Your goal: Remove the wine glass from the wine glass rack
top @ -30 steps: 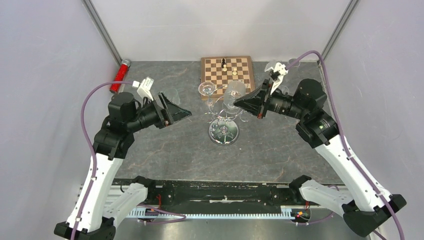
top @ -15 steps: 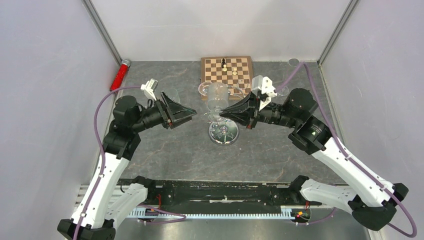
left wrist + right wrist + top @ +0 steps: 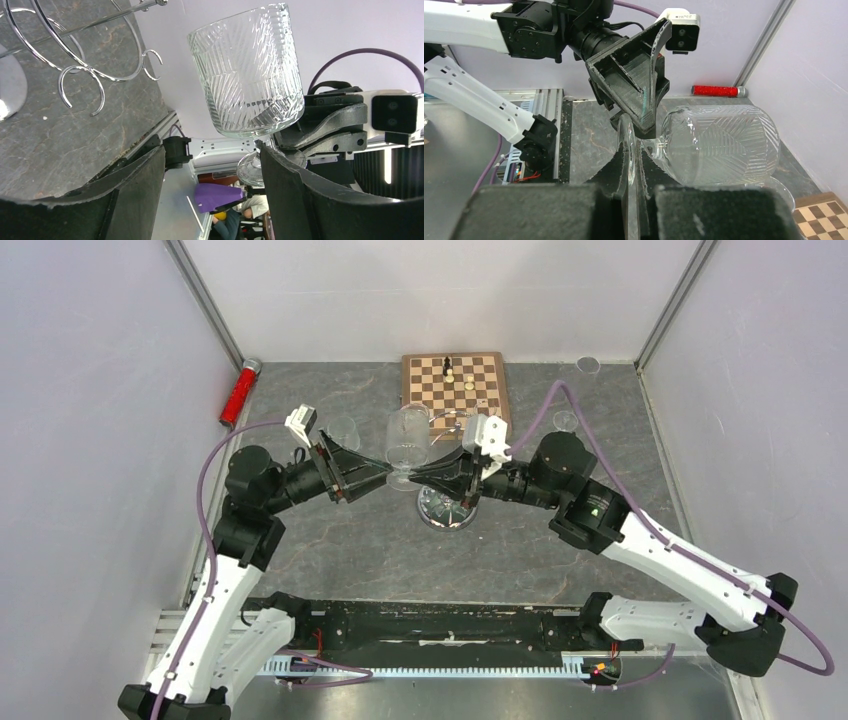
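The ribbed wine glass [image 3: 407,436] lies tilted in the air, clear of the chrome wine glass rack [image 3: 447,508]. My right gripper [image 3: 432,472] is shut on the glass's foot [image 3: 626,146], with the bowl [image 3: 719,145] toward the back. My left gripper [image 3: 383,473] is open, and its fingertips are right at the glass's stem. In the left wrist view the bowl [image 3: 247,70] and foot [image 3: 251,168] sit just past my right finger [image 3: 290,195]. The rack's loop arms [image 3: 80,80] show at the upper left.
A wooden chessboard [image 3: 455,380] with a few pieces lies behind the rack. A red cylinder [image 3: 238,392] lies at the back left. Other clear glasses stand on the table at the left [image 3: 345,430], right [image 3: 566,421] and back right corner [image 3: 588,364].
My right gripper has carried the glass leftward off the rack. My left gripper has moved only slightly to meet it at the stem.
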{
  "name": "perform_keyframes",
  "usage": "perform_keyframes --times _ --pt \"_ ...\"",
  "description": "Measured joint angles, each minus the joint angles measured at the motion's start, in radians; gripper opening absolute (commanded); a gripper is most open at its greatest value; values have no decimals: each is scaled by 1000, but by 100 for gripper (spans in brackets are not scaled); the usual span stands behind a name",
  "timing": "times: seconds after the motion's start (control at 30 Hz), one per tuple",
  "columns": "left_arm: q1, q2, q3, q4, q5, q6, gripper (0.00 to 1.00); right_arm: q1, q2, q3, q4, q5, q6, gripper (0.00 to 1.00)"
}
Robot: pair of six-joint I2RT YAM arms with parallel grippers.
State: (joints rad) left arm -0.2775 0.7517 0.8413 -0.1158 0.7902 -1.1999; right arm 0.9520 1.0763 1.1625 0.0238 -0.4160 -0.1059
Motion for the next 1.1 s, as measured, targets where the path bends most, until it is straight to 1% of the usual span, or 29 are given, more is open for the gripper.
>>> perform_keyframes --times 0.2,0.4,0.73,0.9,1.1 --pt "0 -18 -35 45 5 -57 75 37 8 -35 56 46 -31 0" --pt "0 -37 -50 98 7 -101 73 55 8 -92 108 61 -47 0" --pt "0 -52 -82 183 26 -170 68 79 11 -114 192 63 -48 0" --pt "0 -58 -93 217 31 -200 63 87 21 -114 225 61 -48 0" --pt "0 -60 -117 277 40 -250 60 97 34 -123 263 58 -50 0"
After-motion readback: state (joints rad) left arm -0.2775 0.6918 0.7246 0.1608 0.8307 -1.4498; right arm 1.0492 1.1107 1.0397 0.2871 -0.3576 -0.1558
